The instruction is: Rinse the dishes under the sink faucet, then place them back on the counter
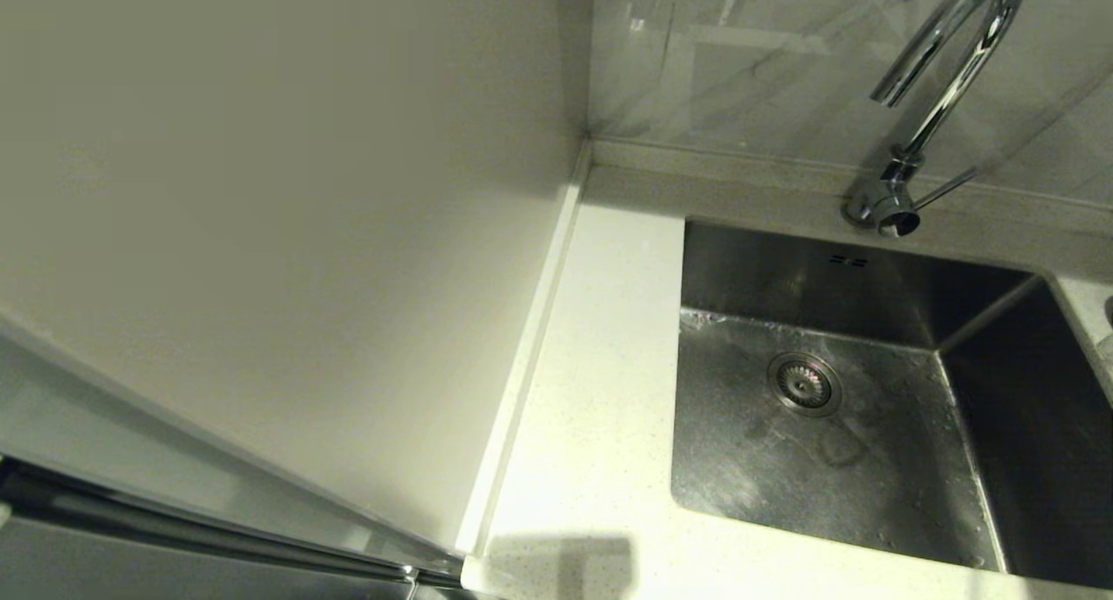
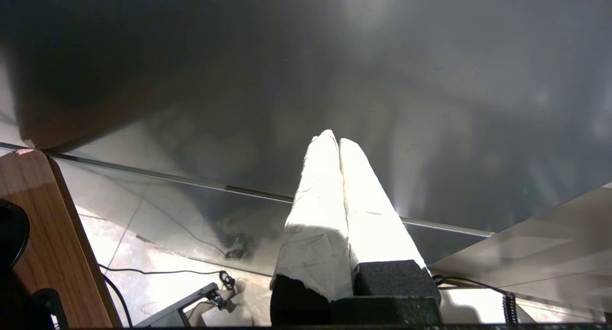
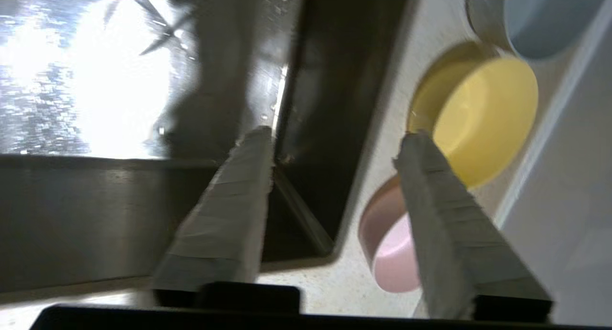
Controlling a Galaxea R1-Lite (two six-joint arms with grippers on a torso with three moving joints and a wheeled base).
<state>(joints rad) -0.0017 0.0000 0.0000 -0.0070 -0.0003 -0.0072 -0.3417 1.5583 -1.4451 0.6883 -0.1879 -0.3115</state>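
Chrome faucet (image 1: pixel 943 87) spout arcs over sink (image 1: pixel 835 426); right gripper (image 3: pixel 334 146) fingers wide, left gripper (image 2: pixel 333 141) fingers closed

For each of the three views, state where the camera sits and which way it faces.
Head: on the robot's head, facing down at the counter, sink and faucet; no arm shows.
Left wrist: behind the shut left gripper, facing a grey panel.
Right wrist: behind the open right gripper, over sink edge and three bowls.
Head and right wrist share the sink.
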